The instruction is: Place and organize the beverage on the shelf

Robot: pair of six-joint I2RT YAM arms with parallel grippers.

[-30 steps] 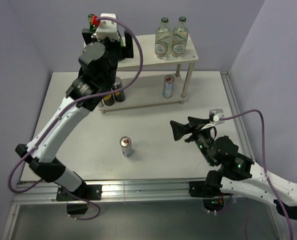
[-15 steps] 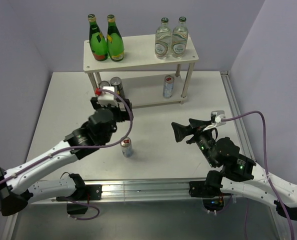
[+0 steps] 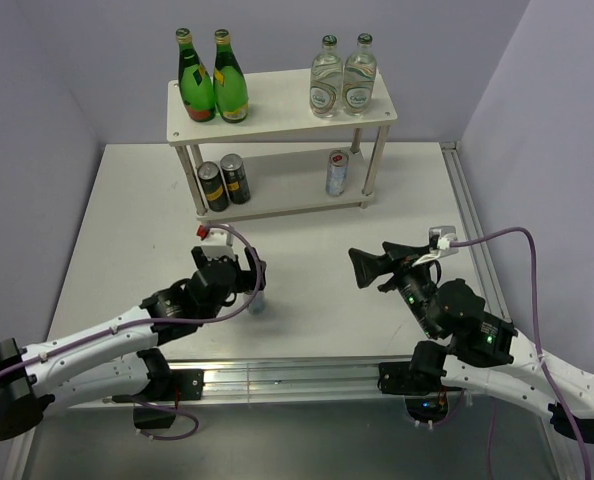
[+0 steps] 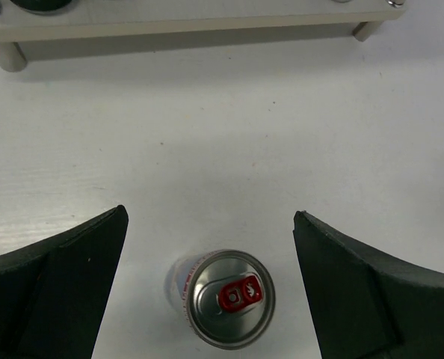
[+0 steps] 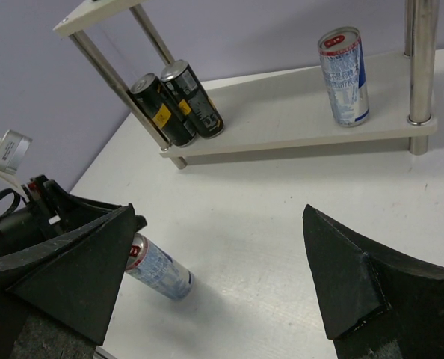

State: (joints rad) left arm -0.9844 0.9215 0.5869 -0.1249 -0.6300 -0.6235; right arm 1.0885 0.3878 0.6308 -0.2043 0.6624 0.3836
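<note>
A slim silver can [image 3: 257, 304] stands upright on the table; it shows from above in the left wrist view [image 4: 229, 298] and in the right wrist view [image 5: 158, 271]. My left gripper [image 3: 254, 280] is open just above it, fingers apart on either side [image 4: 211, 215], not touching. The beige shelf [image 3: 277, 118] holds two green bottles [image 3: 214, 85] and two clear bottles [image 3: 343, 80] on top, and a second silver can [image 3: 336, 172] on the lower board [image 5: 297, 120]. My right gripper [image 3: 363, 266] is open and empty [image 5: 218, 213], right of the table can.
Two dark cans [image 3: 223, 183] stand at the left end of the shelf's lower board, also in the right wrist view [image 5: 177, 101]. Purple walls close the table at the back and sides. A metal rail [image 3: 277, 376] runs along the near edge.
My left arm has left the shelf's top left, leaving two green bottles there, and swung down to just above the silver can on the table. The right arm has barely moved.
</note>
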